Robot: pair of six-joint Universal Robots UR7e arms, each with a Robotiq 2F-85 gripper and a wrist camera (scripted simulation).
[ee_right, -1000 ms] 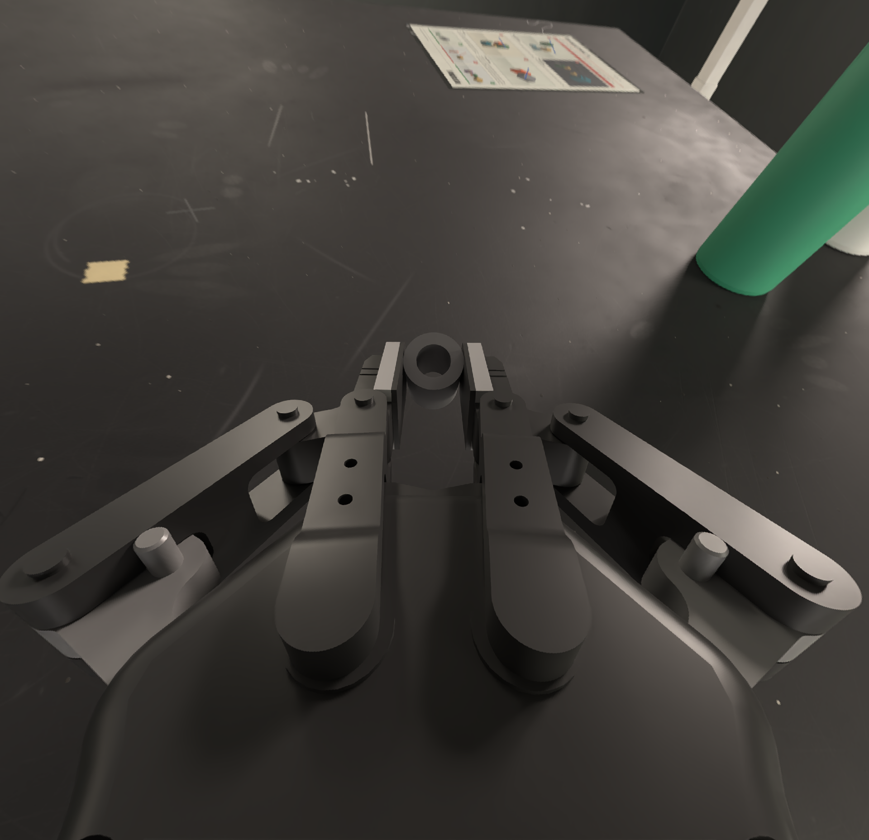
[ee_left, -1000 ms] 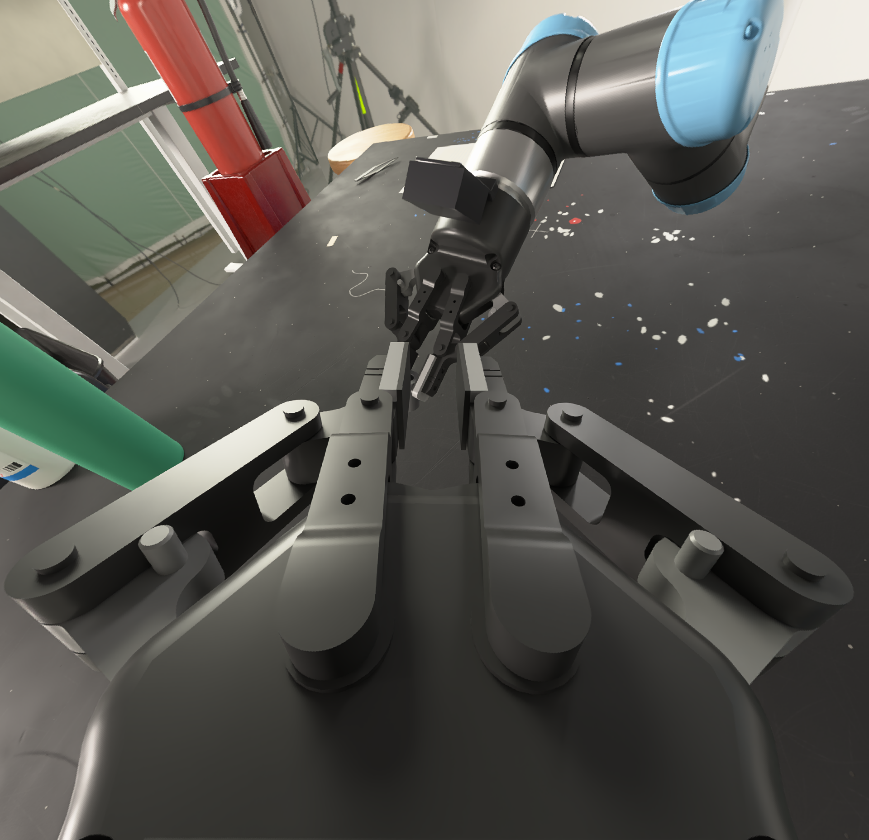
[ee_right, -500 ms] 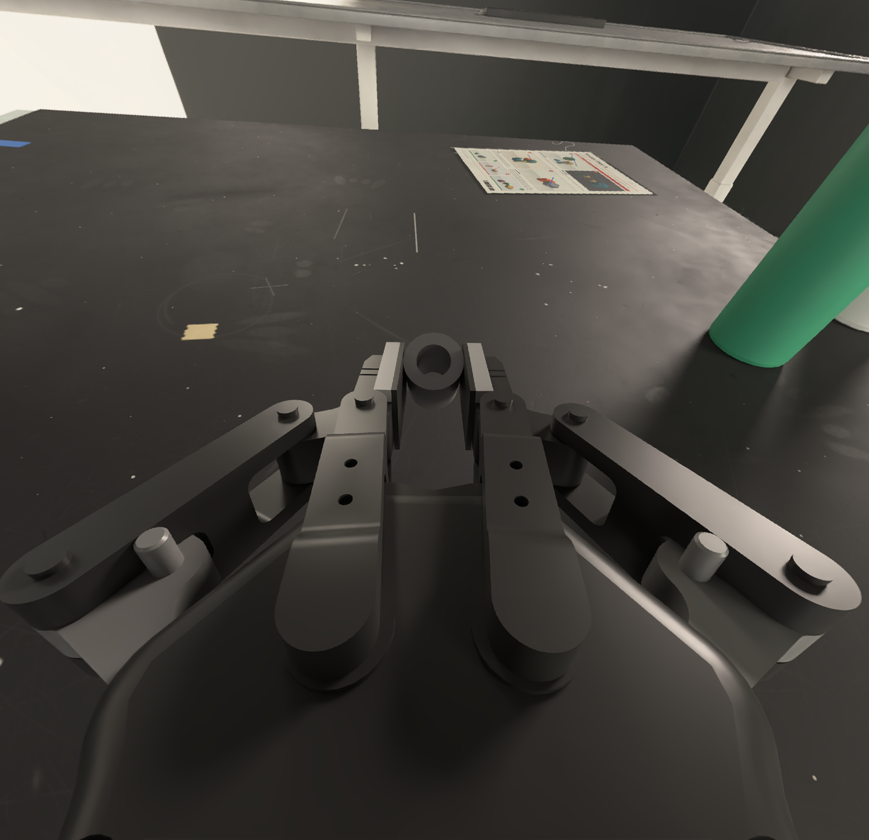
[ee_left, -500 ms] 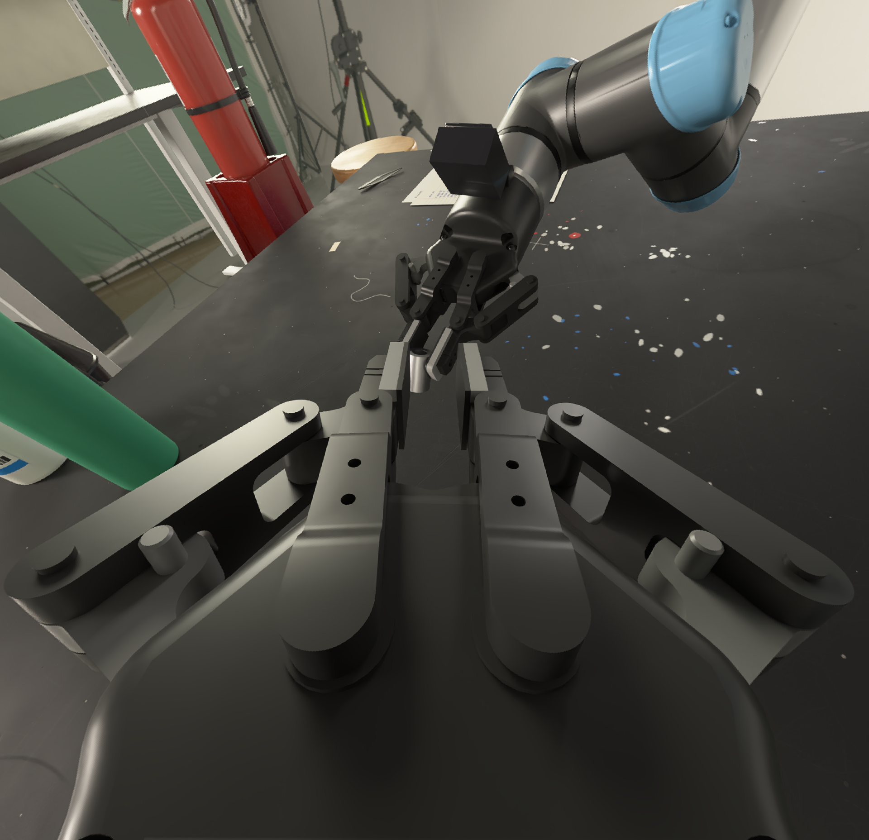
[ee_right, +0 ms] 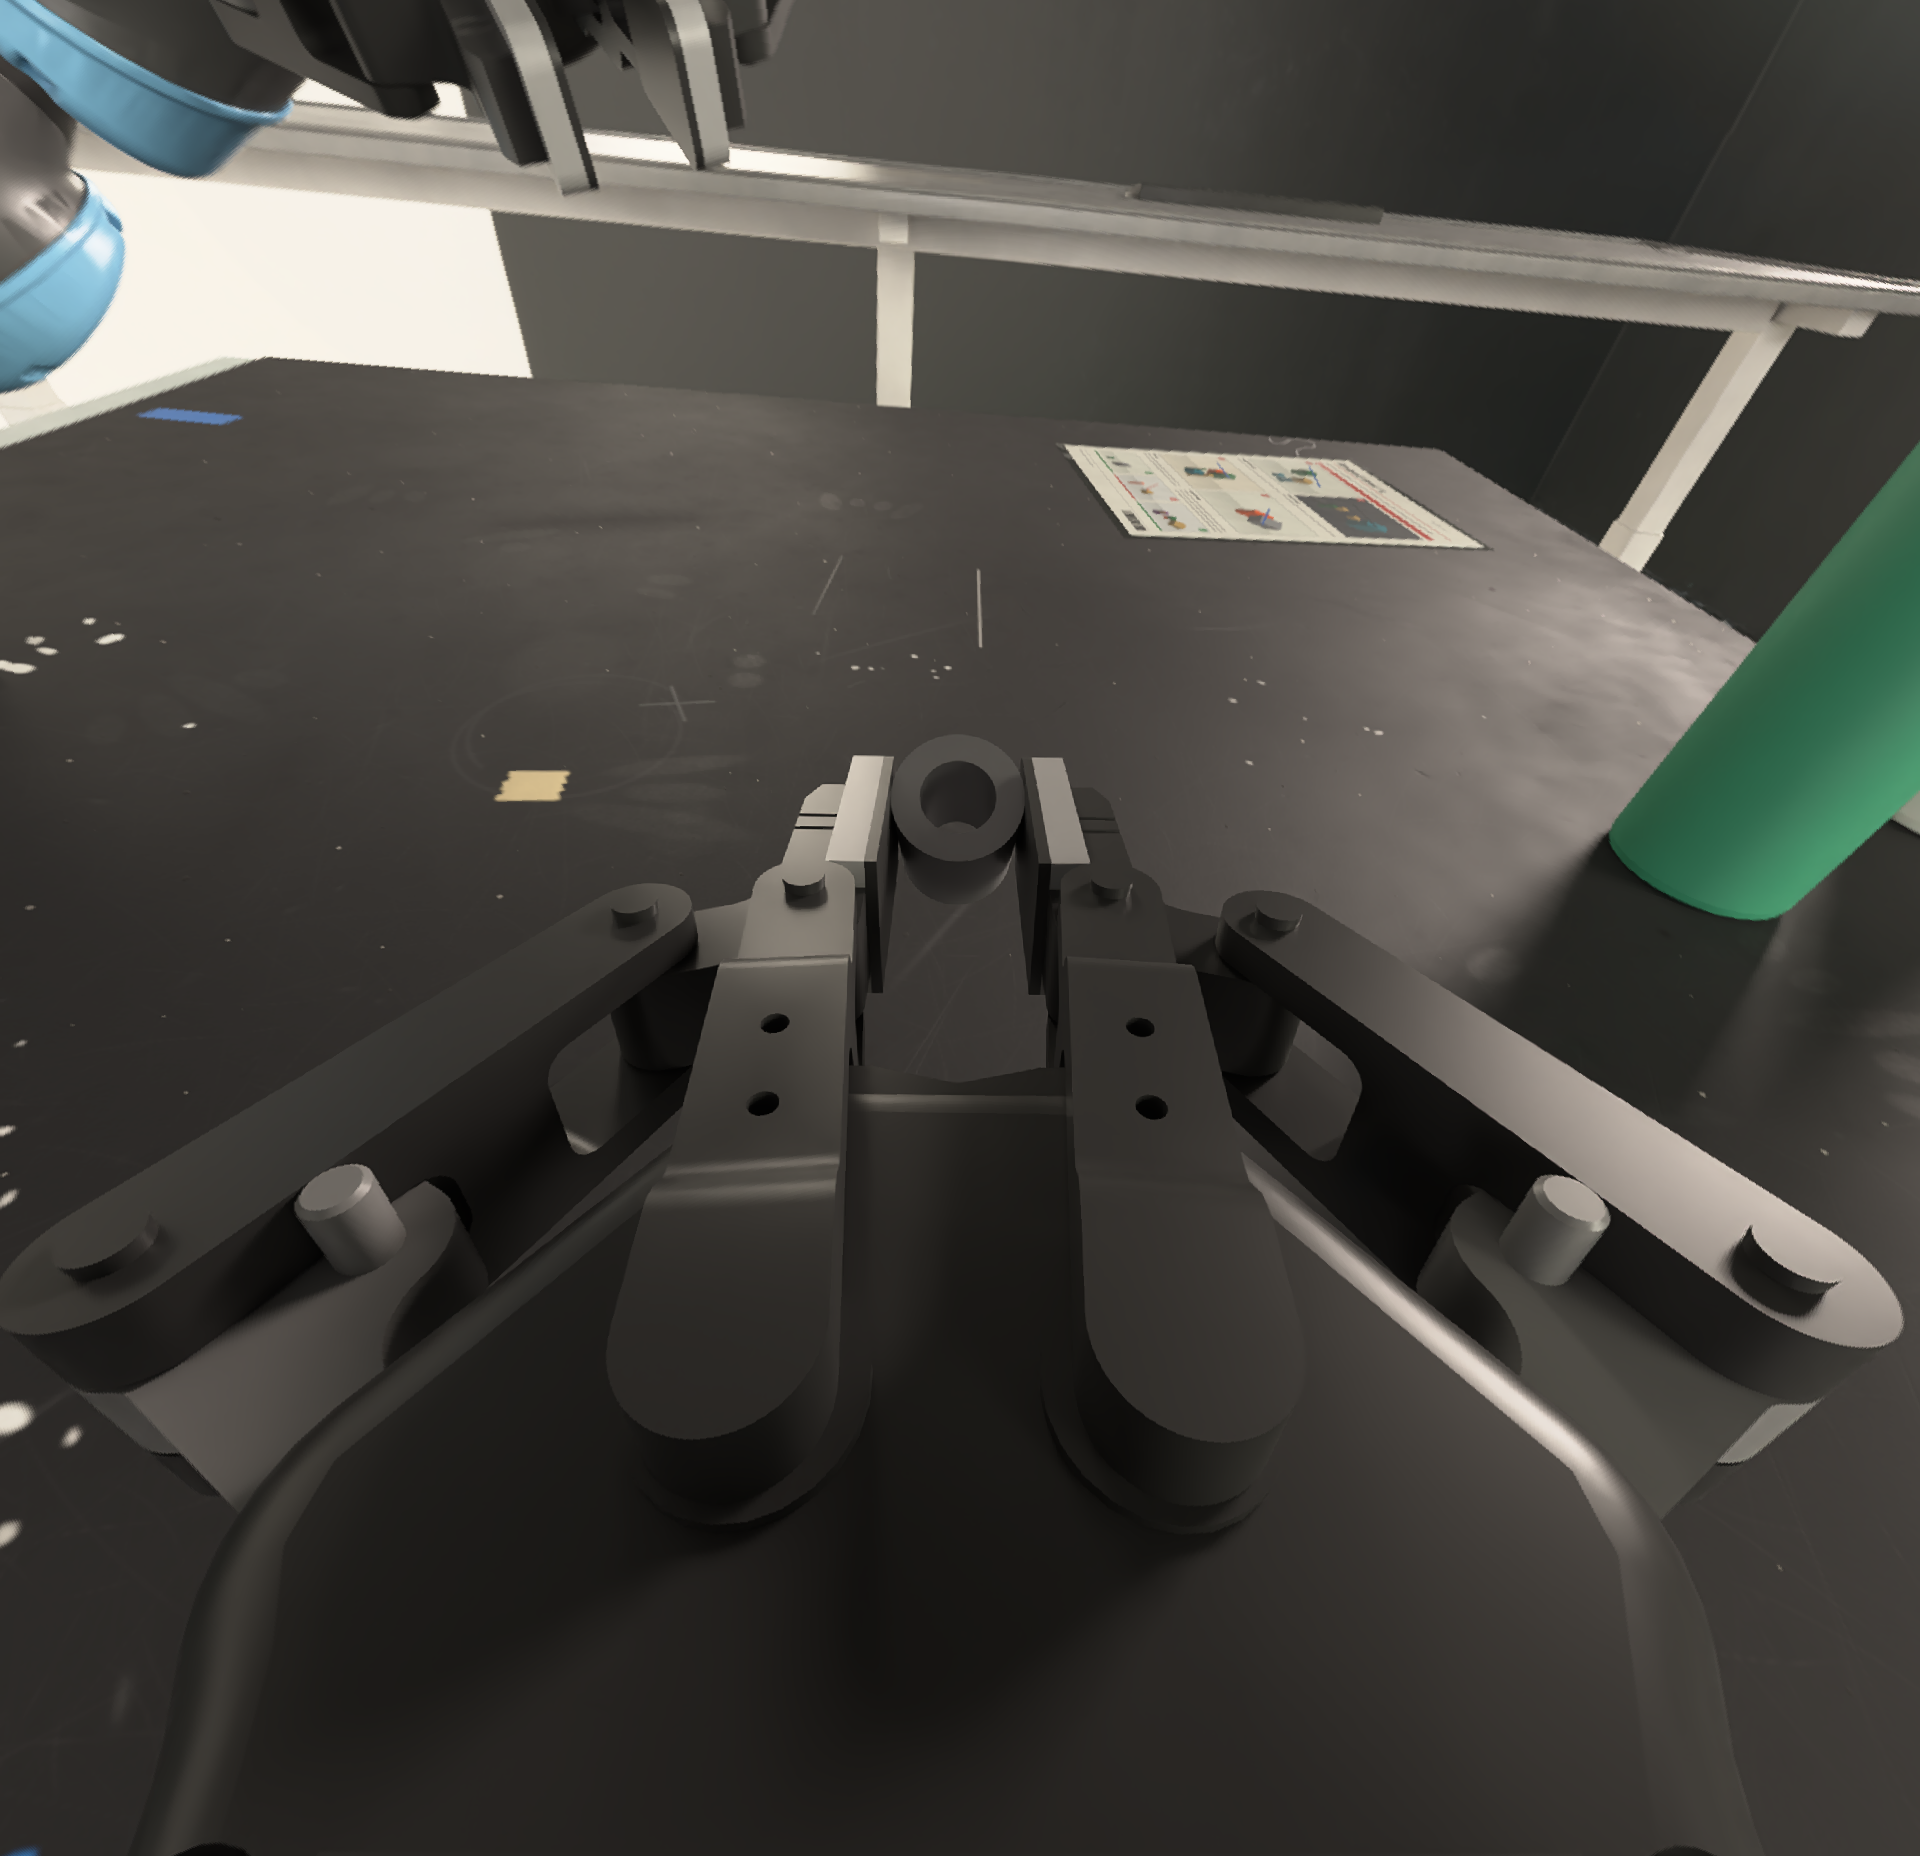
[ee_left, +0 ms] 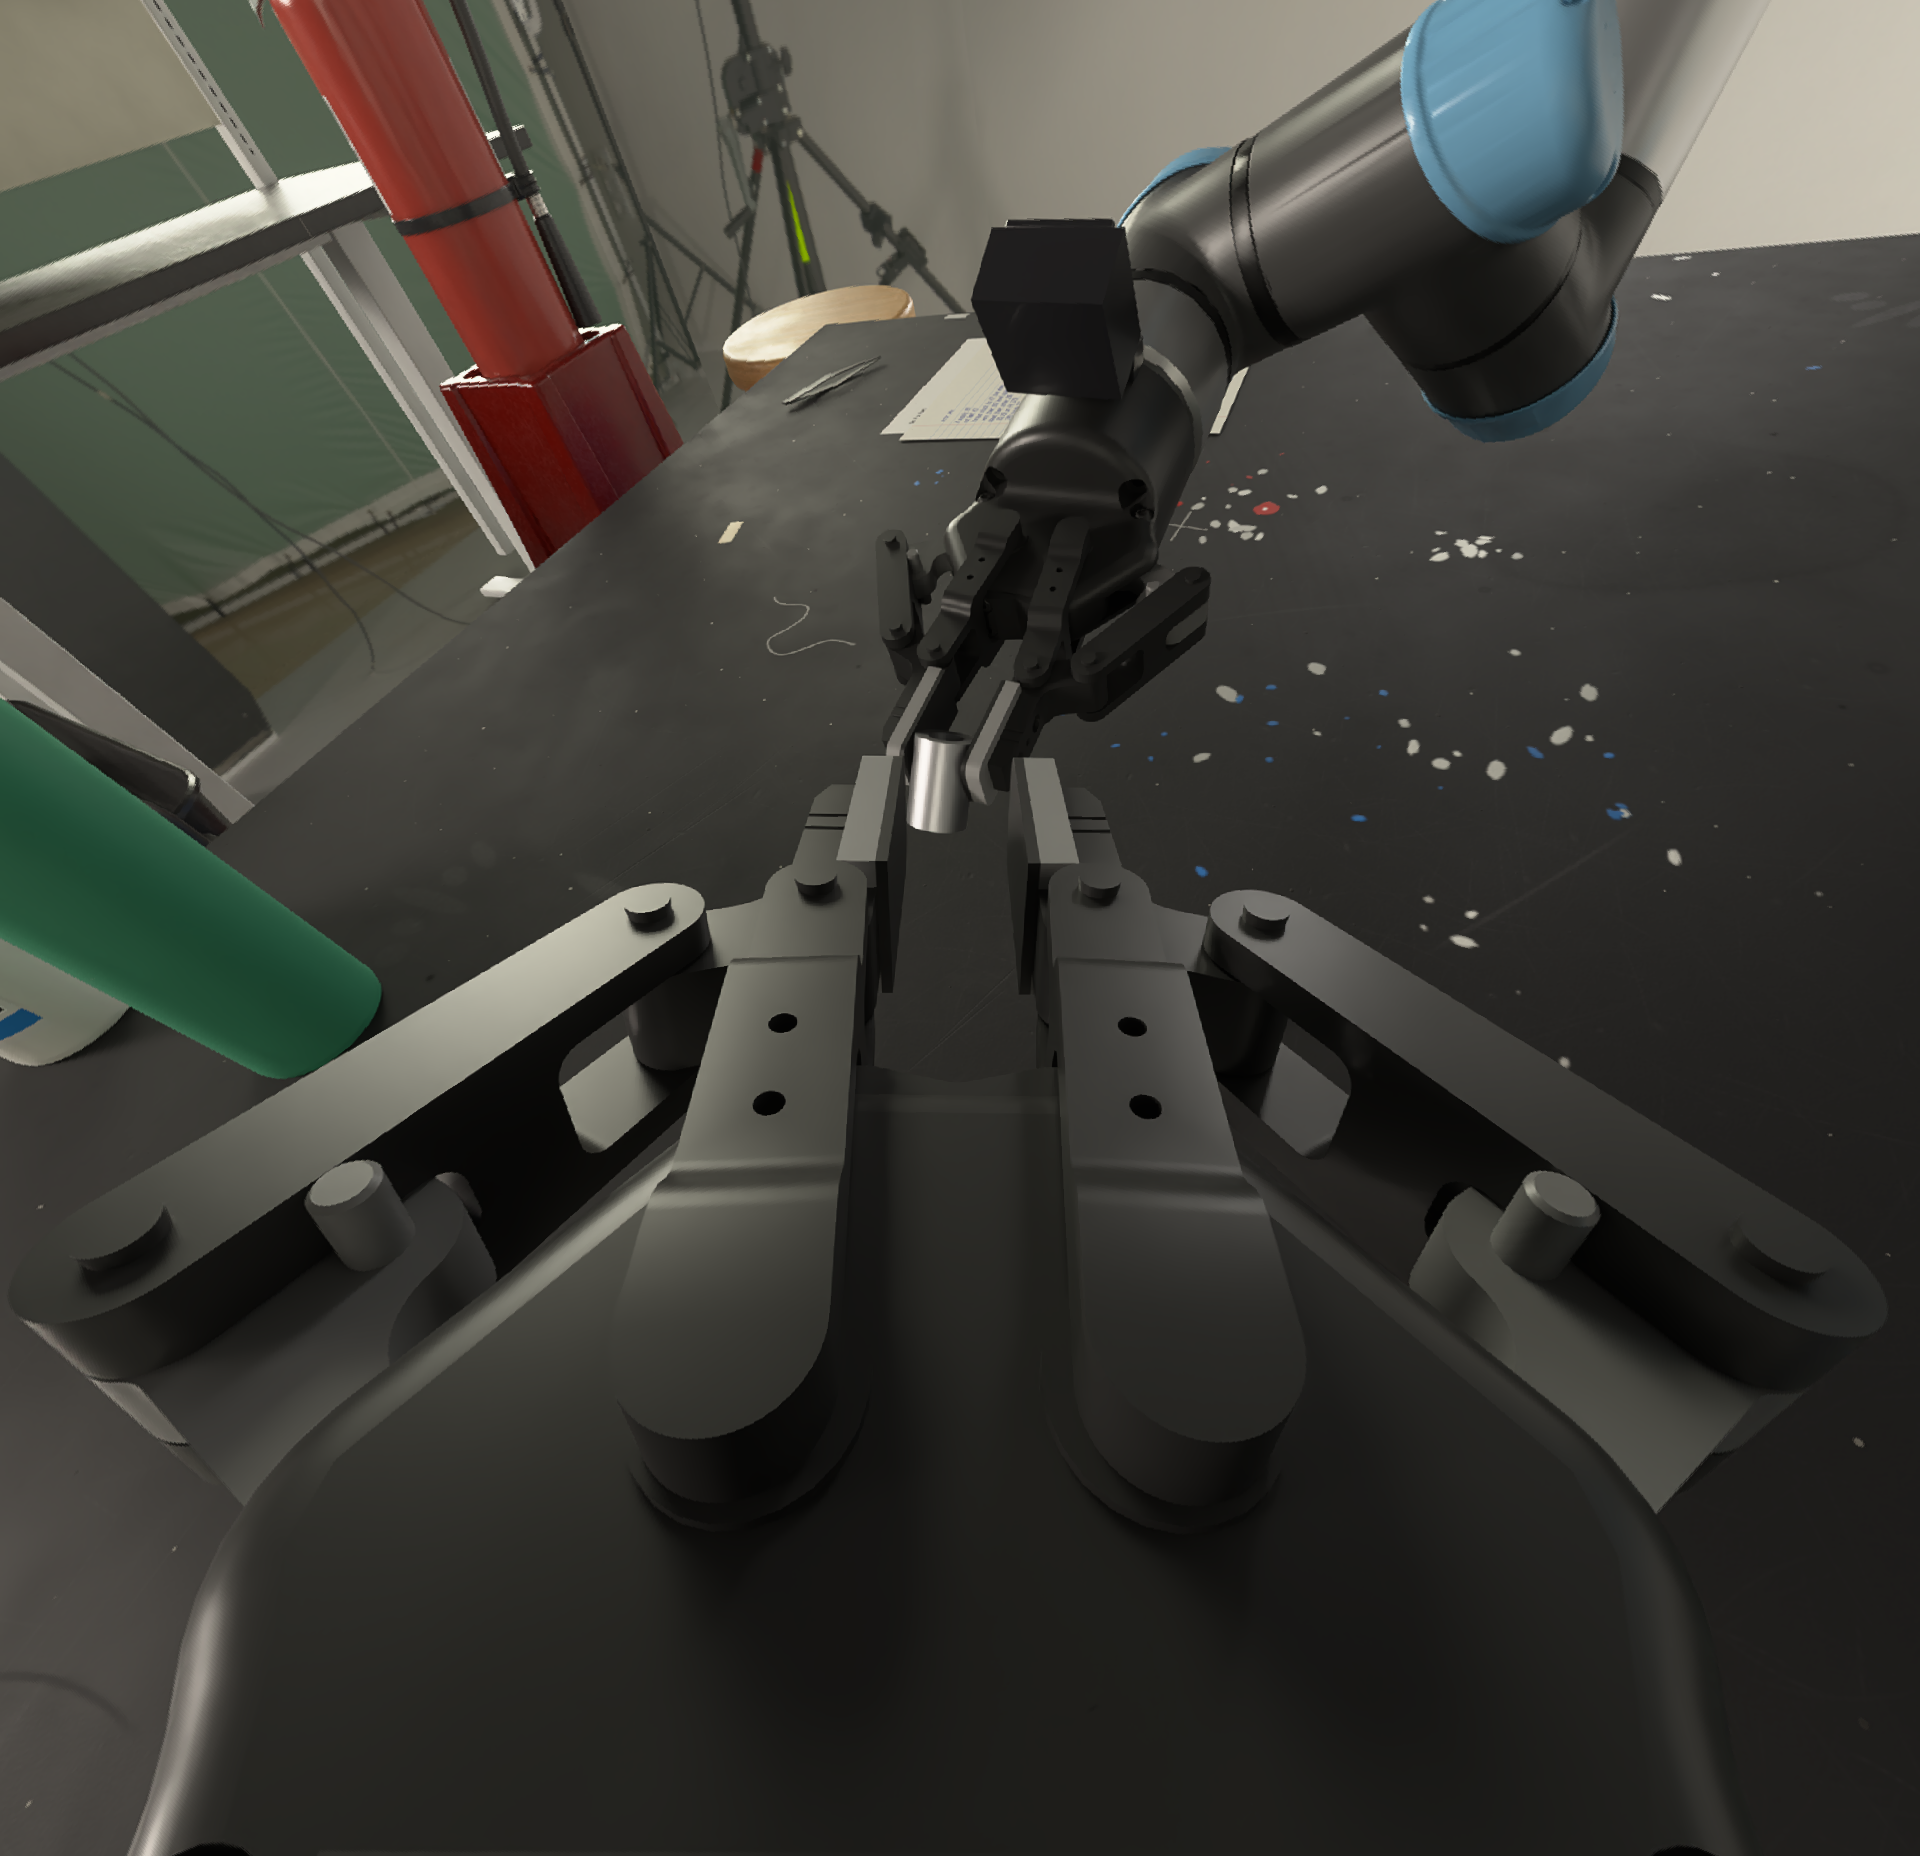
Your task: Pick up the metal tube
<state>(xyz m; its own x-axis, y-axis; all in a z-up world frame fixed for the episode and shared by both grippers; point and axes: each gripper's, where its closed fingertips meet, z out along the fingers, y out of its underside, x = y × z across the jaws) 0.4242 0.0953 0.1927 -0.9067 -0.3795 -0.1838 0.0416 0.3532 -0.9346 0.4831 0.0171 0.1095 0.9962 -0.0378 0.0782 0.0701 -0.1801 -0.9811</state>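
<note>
right tool [ee_right: 957,807]: pinching metal tube [ee_right: 957,800] across its wall, bore facing camera, raised clear of worktop [ee_right: 520,580] | left tool [ee_left: 953,814]: spread, empty, well away from tube | advice: hold squeeze steady, lift straight, avoid green cylinder [ee_right: 1787,736]

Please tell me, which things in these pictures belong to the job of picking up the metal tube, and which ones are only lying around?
Belonging to the job:
- metal tube, held off the table
- right tool, shut on the tube
- left tool, open and empty

Only lying around:
- green cylinder
- printed sheet
- piece of tan tape
- red fire extinguisher
- tweezers
</note>
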